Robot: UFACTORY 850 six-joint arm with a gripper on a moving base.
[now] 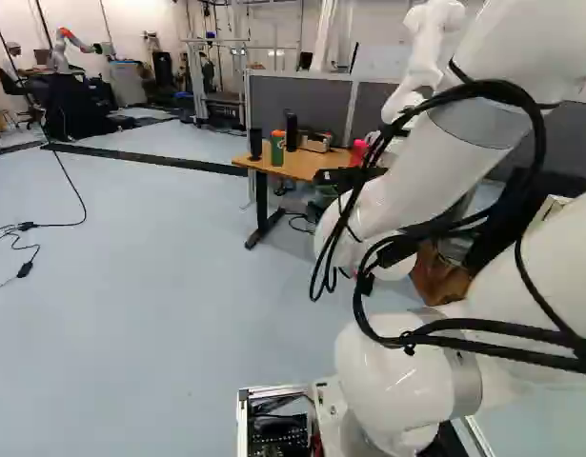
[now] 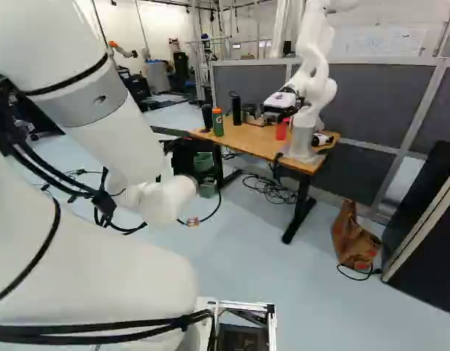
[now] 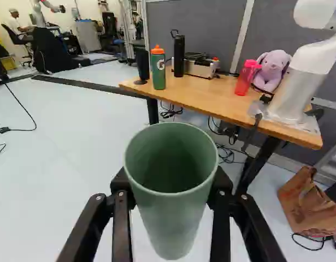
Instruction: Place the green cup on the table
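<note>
A: ok so what's in your claw (image 2: 205, 175) right now?

B: One green cup (image 3: 172, 218), and it's the only one I've got. My two fingers (image 3: 122, 224) are clamped on it, one on each side, with its open mouth facing my wrist camera.

A: lol nice, on the table (image 3: 208, 101) yet?

B: Nope, it's up in the air just short of the table's edge, with floor (image 3: 64, 164) under it. Just the one table ahead of me.

A: what's sitting on that?

B: I count three bottles: one green with an orange cap (image 3: 158, 71), one black (image 3: 179, 55), one red (image 3: 245, 79). Plus one dark cylinder (image 3: 142, 63), one metal box (image 3: 199, 67) and one purple plush toy (image 3: 272, 68). Oh, and another robot (image 3: 304, 82) at one end, near the plush. One brown bag (image 3: 301, 202) on the floor too.
</note>
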